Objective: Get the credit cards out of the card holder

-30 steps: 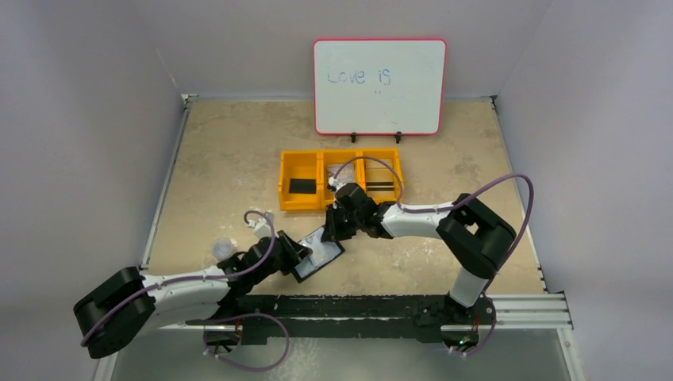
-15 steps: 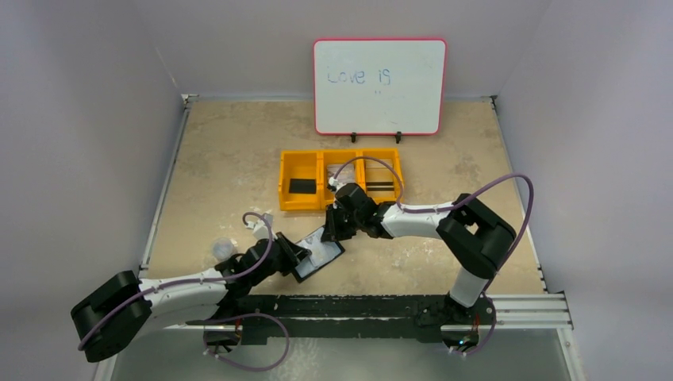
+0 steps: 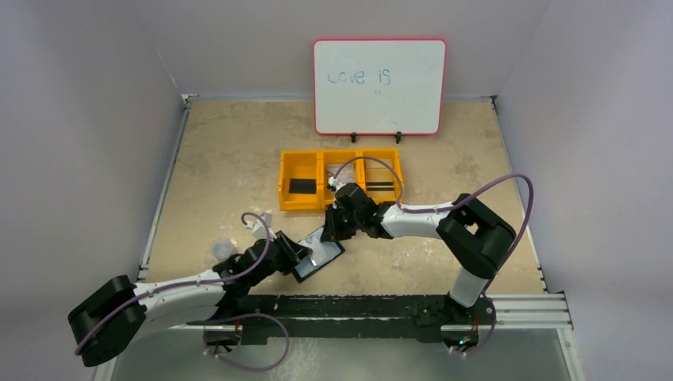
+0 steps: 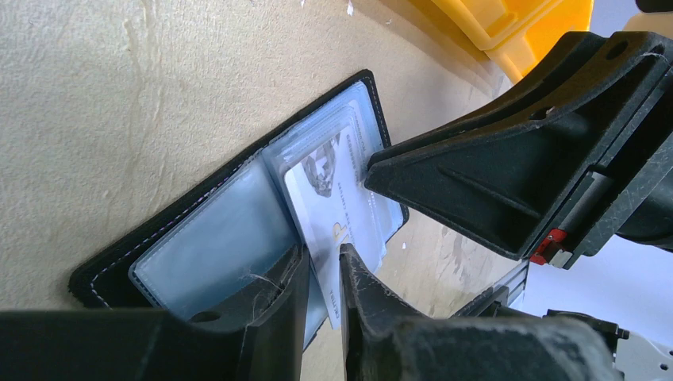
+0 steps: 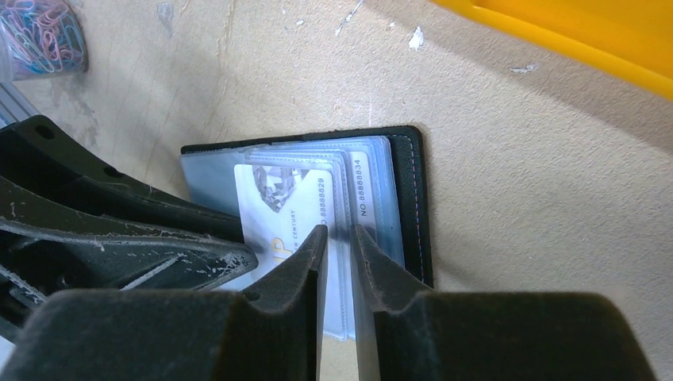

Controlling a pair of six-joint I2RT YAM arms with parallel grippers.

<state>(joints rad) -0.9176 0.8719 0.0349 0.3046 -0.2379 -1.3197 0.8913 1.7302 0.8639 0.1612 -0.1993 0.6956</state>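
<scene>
Even, soft light; foreground perhaps blurred

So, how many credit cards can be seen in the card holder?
2: a front card in the open card holder, and a second card in the sleeve behind it. More may hide in other sleeves.

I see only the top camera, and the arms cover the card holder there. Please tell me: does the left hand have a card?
Observer: The left wrist view shows a whitish credit card with its edge between the fingers of the left hand; a firm pinch I cannot confirm.
Operator: Where is the right hand?
Observer: Its fingers straddle the near edge of the clear pockets.
Operator: Are more cards inside?
Observer: Yes, a second card, printed NO 8888834, sits in the pockets.
</scene>
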